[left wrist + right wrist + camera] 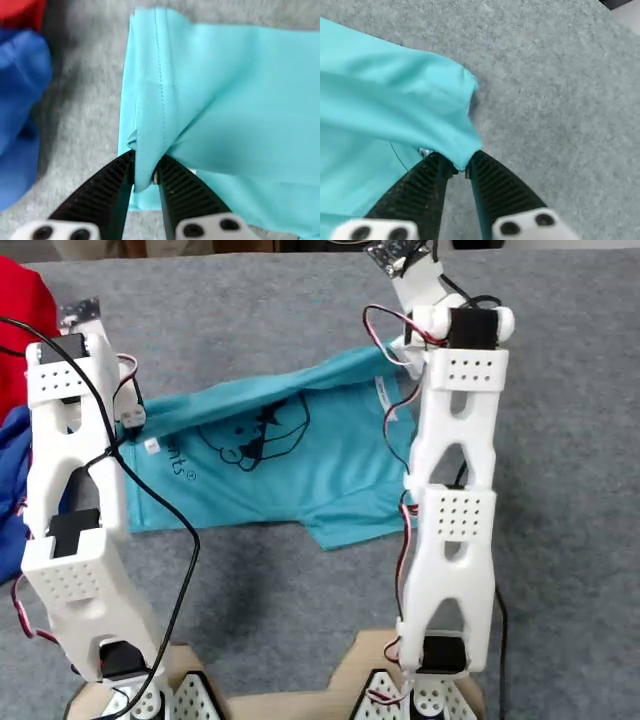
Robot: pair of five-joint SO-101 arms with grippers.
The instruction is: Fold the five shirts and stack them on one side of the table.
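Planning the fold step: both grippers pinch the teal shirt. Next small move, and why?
Probably draw both pinched edges together toward the arms' bases. The left gripper and right gripper each clamp the far side of the teal shirt, and the rest lies spread flat.

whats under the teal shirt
The grey table cover shows around the teal shirt, so the shirt seems to lie on that. Whatever is directly beneath is covered by the fabric. The left gripper and right gripper pinch its edge.
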